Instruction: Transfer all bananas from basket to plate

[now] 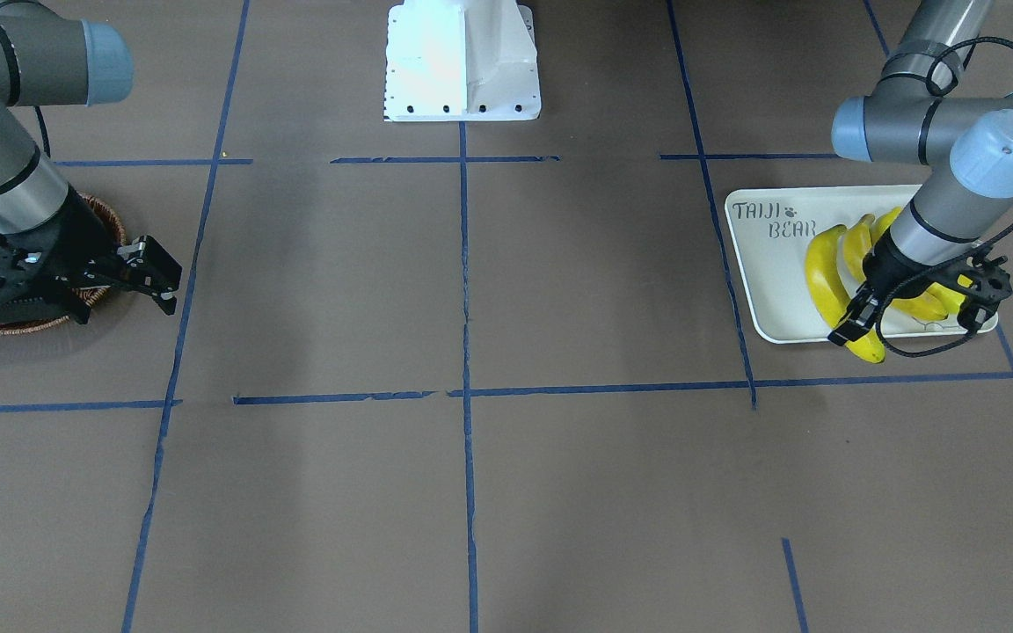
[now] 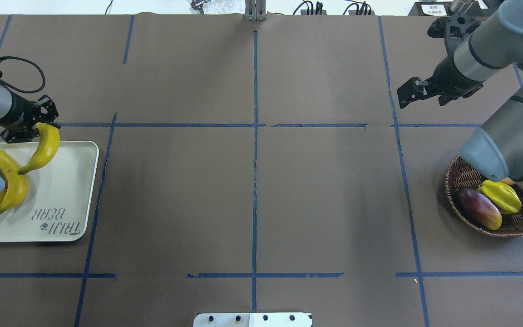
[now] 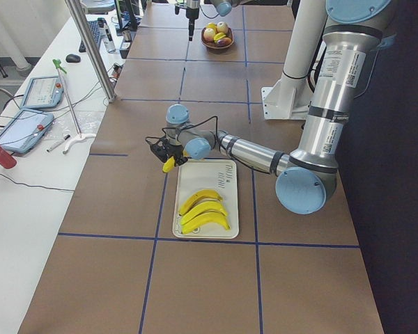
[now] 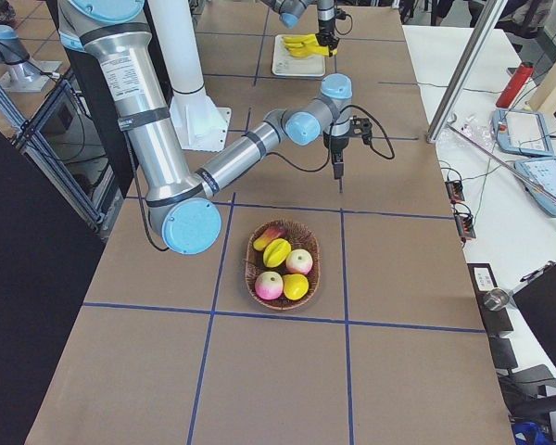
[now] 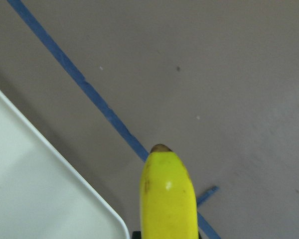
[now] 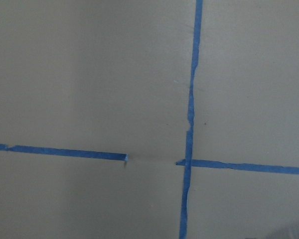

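Three bananas (image 3: 203, 212) lie on the plate (image 2: 61, 181), the fourth banana (image 2: 46, 147) hangs clamped in the left arm's jaws over its edge awaiting release, the basket (image 2: 459, 170) shows only other fruit (image 4: 299, 262), and the right arm's jaws hold nothing, wide open.

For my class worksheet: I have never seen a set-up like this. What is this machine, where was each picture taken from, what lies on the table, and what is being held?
The machine is two robot arms at a brown table marked with blue tape. Two pictures look down, one from behind the robot, one facing it; two look along the table from its ends; two come from cameras on the wrists. The left arm's fingers hold one banana at the edge of the plate, where three bananas lie. The right arm's fingers are empty. The basket holds other fruit, no bananas.
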You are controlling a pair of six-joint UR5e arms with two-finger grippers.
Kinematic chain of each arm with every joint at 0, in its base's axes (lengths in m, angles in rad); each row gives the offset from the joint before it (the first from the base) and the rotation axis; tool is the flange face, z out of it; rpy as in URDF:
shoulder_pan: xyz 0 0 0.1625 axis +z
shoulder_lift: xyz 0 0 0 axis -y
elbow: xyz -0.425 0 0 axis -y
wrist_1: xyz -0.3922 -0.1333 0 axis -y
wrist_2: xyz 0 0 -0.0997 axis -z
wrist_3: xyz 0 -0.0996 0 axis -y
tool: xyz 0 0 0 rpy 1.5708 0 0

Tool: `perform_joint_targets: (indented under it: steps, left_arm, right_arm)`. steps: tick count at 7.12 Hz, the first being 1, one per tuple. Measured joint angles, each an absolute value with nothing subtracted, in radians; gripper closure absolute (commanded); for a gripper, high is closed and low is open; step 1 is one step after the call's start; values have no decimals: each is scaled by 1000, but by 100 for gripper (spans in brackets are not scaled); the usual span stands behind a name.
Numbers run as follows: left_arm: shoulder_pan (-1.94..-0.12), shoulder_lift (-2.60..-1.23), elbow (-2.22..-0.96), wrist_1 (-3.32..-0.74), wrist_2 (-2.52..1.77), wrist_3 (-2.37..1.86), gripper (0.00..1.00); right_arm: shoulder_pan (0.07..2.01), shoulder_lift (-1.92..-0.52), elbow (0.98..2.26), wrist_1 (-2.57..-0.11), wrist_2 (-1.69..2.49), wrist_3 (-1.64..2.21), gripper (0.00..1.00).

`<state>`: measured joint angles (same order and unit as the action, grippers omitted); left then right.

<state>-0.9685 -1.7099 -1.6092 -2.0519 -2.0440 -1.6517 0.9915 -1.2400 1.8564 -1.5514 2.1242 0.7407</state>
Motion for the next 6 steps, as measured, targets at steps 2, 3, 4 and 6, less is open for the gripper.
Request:
perform_joint_targets:
  steps: [2, 3, 4, 6]
  left_arm:
    - [-962, -1670, -1628, -1969, -1940, -1603, 100]
    - [-958, -1670, -1656, -1883, -1892, -1603, 98]
    - [-955, -1671, -1678, -1825, -1870, -1622, 98]
    - [-913, -1673, -1687, -1798, -1859, -1723, 96]
  right_arm:
    - [1014, -1248, 1857, -1558, 2150, 712, 0]
    - [1016, -1250, 1857, -1558, 2152, 710, 0]
    - [1016, -1251, 1857, -1557, 2153, 709, 0]
    - [1017, -1252, 1855, -1555, 2153, 709, 0]
